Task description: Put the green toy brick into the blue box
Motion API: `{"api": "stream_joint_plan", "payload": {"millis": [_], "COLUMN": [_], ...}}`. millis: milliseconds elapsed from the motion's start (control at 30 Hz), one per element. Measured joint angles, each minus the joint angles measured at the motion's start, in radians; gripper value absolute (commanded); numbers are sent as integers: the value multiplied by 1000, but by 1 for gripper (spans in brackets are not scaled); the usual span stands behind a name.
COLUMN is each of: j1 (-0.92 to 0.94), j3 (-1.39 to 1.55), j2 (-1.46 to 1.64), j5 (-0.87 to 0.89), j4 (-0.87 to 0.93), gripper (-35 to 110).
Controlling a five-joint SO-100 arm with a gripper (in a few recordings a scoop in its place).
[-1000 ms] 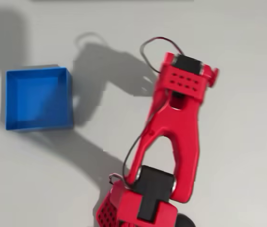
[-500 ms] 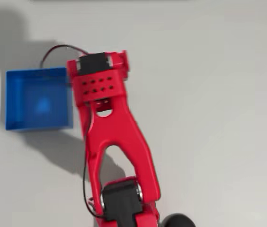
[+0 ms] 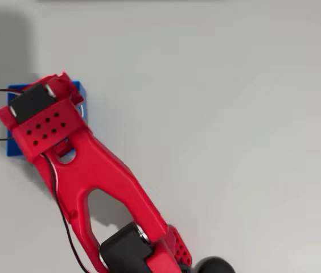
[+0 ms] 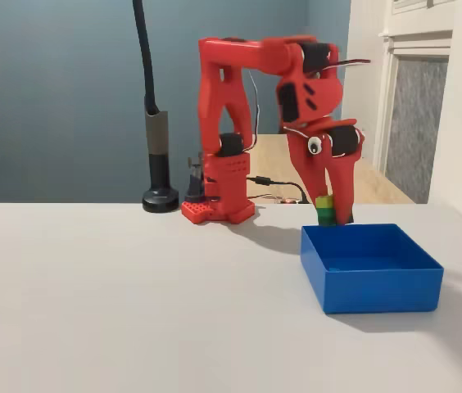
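No writing, label, brand, number or sign could be read in either view; the red arm [image 4: 239,123], the blue box [image 4: 370,266] and the table [image 4: 133,311] carried no legible marks.

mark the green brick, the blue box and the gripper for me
green toy brick [image 4: 324,210]: fixed view, on its green side face between the fingers.
blue box [image 4: 378,287]: fixed view, on the front wall.
blue box [image 3: 13,149]: overhead view, on the corner beside the arm.
gripper [image 4: 334,214]: fixed view, midway between the fingertips.
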Motion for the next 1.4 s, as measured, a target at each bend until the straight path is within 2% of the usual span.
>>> {"api": "stream_joint_plan", "payload": {"millis": [400,733,1067,1200,1400], "j1": [-38,-38,-40,-40,-15], "j3": [40,149,172,172,163], "j2": [0,0,0,0,0], "j5": [-15,-38,-38,-29,-17], "j4": [-32,-97,-121,-121,-120], "gripper": [8,9,23,21,9]}}
